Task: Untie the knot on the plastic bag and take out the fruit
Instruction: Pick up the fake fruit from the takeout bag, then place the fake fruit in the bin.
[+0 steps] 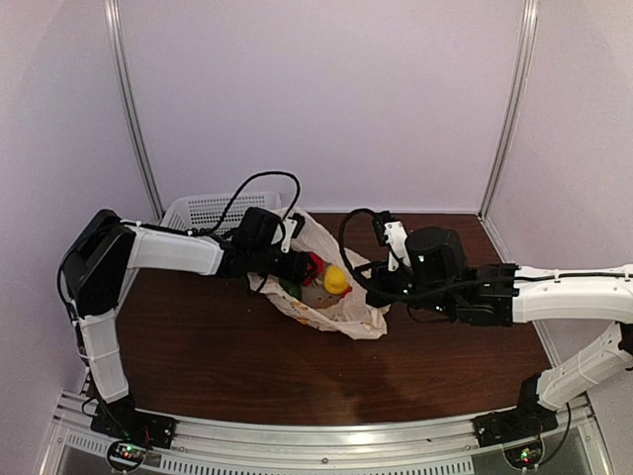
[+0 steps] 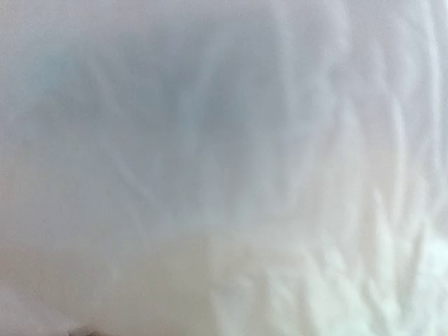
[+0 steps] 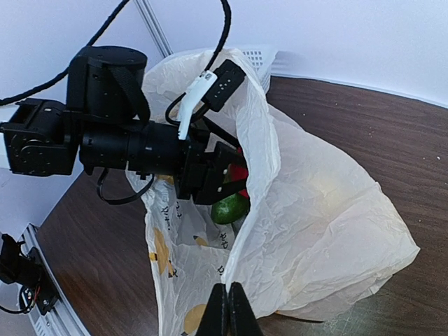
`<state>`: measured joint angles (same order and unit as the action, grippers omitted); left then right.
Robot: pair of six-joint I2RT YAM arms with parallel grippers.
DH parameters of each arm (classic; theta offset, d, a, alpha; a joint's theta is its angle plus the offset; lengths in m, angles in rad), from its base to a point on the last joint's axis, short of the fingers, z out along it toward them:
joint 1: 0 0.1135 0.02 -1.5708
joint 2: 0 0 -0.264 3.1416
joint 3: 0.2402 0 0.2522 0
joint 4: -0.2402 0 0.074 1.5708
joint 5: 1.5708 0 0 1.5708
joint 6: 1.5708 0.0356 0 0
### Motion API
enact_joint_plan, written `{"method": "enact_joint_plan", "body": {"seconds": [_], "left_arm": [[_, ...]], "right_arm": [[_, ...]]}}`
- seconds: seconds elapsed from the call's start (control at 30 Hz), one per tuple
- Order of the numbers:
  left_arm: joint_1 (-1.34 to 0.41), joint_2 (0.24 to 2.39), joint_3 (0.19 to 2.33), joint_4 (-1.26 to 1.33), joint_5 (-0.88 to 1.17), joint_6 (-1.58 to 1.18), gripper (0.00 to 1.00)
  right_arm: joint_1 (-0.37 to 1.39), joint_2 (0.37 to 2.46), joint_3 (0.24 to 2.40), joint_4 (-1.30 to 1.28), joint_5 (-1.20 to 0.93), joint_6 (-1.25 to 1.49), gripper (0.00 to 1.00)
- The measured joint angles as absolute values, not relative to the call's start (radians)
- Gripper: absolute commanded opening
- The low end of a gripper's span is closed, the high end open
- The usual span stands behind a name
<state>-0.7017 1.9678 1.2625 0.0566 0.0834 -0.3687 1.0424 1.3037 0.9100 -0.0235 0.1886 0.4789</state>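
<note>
Where the right gripper point(image 3: 225, 315) sits nearest you, its fingertips are pressed together on the rim of the plastic bag point(image 3: 322, 210), which lies on the table point(image 1: 198, 346) with its mouth open. Beyond it, the left gripper point(image 3: 213, 178) reaches into that mouth beside a red fruit point(image 3: 239, 172); you cannot tell whether it clamps. A green fruit point(image 3: 229, 208) lies just beneath, and a white basket point(image 1: 203, 210) stands behind

looks like a robot lab test booth: plain white panel walls point(image 1: 326, 99) w/ metal corner strips point(image 1: 134, 109), dark wood table point(image 1: 247, 366), arm bases point(image 1: 129, 424) bolted to an alu rail point(image 1: 326, 437).
</note>
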Motion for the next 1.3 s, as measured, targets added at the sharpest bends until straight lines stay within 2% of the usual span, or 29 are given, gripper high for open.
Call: {"method": "enact_joint_plan", "body": {"seconds": [0.37,0.67,1.03,1.3], "left_arm": [[-0.709,1.692,1.014,0.078,0.188,-0.364,0.49],[-0.737,1.486,0.897,0.072,0.253,-0.377,0.49],[-0.741,1.208,0.867,0.078,0.292,-0.450,0.49],[-0.740,1.145,0.931,-0.021,0.287,-0.470,0.50]], "right_arm": [[1.042,1.304,0.910,-0.023,0.218,0.481,0.00],[1.042,1.304,0.925,-0.016,0.220,0.484,0.00],[1.044,1.315,0.925,0.015,0.178,0.498,0.00],[1.048,1.315,0.924,0.019,0.173,0.501,0.00]]}}
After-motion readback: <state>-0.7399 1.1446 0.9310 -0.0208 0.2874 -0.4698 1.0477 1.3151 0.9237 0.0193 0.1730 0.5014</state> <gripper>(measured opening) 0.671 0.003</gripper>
